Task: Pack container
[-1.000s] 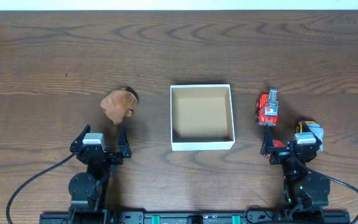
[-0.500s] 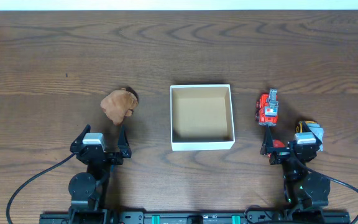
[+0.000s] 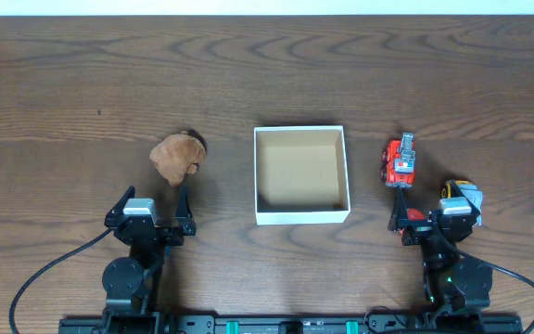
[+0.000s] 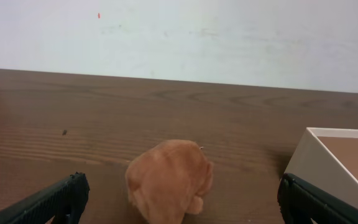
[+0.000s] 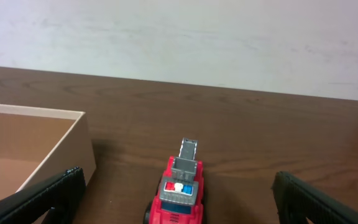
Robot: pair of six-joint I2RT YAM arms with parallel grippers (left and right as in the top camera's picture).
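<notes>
Between plush toy [image 3: 176, 156] and truck [image 3: 399, 162], container [image 3: 302, 216], gaps beside both walls.

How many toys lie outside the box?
4: brown plush left of the container, red truck right of it; a yellow-and-grey truck and another red toy at the right pincer.

You have the container [image 3: 301, 215] upright and open-topped at mid-worktop [image 3: 82, 83]: square, shallow, thin white walls, tan cardboard inside, empty. The brown plush toy [image 3: 177, 156] lies on the wood on its left side and the red toy truck [image 3: 399, 161] stands on its right. Both are apart from its walls.
</notes>
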